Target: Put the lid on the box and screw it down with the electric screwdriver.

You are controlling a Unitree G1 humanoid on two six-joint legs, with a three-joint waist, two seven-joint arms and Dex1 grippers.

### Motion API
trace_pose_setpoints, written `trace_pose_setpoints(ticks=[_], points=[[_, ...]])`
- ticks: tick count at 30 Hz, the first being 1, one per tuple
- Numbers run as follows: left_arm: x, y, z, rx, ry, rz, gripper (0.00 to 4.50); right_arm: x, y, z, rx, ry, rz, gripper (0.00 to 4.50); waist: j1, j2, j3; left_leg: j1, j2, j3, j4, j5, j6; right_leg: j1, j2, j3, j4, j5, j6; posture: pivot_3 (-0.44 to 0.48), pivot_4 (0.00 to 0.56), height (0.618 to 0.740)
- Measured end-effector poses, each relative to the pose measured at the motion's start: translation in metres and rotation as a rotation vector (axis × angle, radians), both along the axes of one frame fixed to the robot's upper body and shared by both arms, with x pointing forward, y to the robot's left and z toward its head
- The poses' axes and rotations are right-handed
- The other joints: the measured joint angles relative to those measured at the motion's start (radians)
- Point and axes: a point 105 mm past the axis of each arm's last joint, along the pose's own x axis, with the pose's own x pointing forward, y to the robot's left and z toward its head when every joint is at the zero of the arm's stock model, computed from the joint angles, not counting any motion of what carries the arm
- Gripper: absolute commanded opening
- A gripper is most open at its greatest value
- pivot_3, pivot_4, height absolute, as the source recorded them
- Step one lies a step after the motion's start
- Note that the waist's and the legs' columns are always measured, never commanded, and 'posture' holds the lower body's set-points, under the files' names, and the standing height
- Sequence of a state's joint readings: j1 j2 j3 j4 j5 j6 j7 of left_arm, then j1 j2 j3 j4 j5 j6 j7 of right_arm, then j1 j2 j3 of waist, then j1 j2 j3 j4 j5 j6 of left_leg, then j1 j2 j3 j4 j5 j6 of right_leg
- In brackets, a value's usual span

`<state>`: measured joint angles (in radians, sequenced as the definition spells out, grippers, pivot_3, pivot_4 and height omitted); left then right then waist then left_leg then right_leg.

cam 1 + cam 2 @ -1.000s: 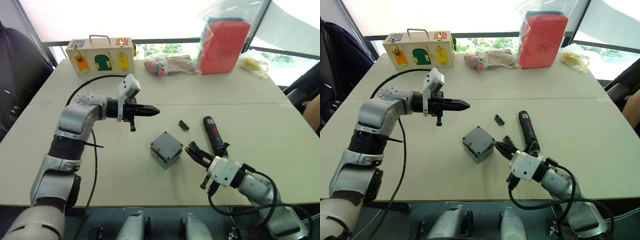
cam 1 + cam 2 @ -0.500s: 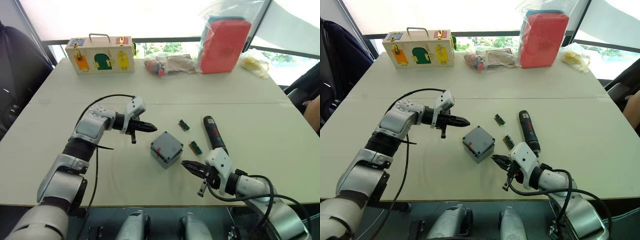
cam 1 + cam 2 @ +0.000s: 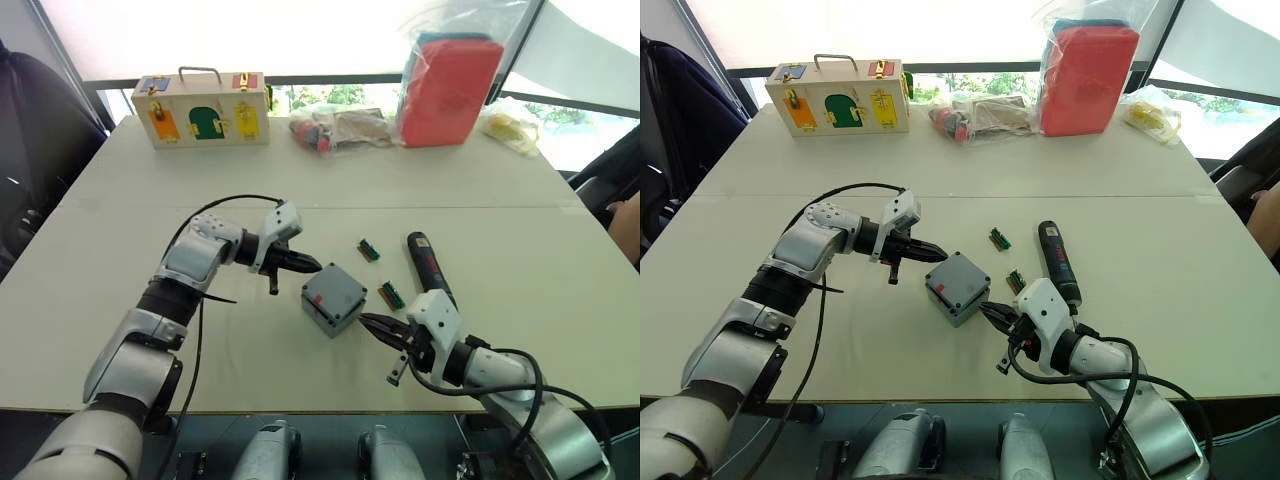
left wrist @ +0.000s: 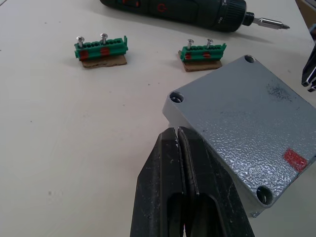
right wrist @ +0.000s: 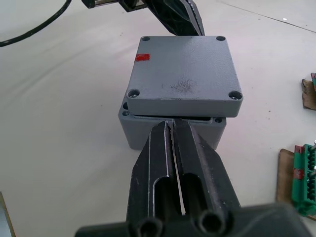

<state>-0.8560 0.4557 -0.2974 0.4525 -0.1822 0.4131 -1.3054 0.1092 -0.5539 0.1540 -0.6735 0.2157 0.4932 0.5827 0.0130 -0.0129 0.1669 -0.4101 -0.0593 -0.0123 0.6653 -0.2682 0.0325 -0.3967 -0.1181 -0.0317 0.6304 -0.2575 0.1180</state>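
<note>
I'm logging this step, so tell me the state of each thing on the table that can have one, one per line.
lid: on the box, skewed, not seated
box: upright, covered by the lid
electric screwdriver: lying flat, unheld
left gripper: shut, at a lid corner
right gripper: shut, at the lid's edge
wooden box: doors closed

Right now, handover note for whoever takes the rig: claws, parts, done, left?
Left claw: shut, empty, tip at one edge of the lid.
Right claw: shut, empty, tip at the opposite side, at the seam between lid and box.
Lid lies on the box but skewed, corners not lined up.
Electric screwdriver lies untouched on the table, beside two green connector pieces.
Done: lid placed roughly.
Left: square the lid, pick up the screwdriver, drive the screws.
</note>
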Motion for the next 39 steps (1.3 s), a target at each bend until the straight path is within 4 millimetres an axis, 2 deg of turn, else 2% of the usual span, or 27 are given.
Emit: trace_pose_setpoints(ticks=[19, 39], points=[[-0.007, -0.003, 0.000, 0.007, 0.001, -0.013, 0.00, 0.007, 0.007, -0.007, -0.018, 0.009, 0.015, 0.07, 0.000, 0.000, 0.000, 0.000, 0.000, 0.000, 0.000, 0.000, 0.000, 0.000, 0.000, 0.000, 0.000, 0.000, 0.000, 0.000, 0.150, 0.740], [-0.015, 0.010, -0.006, 0.042, 0.019, 0.006, 0.00, 0.008, 0.008, -0.007, -0.028, 0.004, 0.027, 0.07, 0.000, 0.000, 0.000, 0.000, 0.000, 0.000, 0.000, 0.000, 0.000, 0.000, 0.000, 0.000, 0.000, 0.000, 0.000, 0.000, 0.150, 0.740]])
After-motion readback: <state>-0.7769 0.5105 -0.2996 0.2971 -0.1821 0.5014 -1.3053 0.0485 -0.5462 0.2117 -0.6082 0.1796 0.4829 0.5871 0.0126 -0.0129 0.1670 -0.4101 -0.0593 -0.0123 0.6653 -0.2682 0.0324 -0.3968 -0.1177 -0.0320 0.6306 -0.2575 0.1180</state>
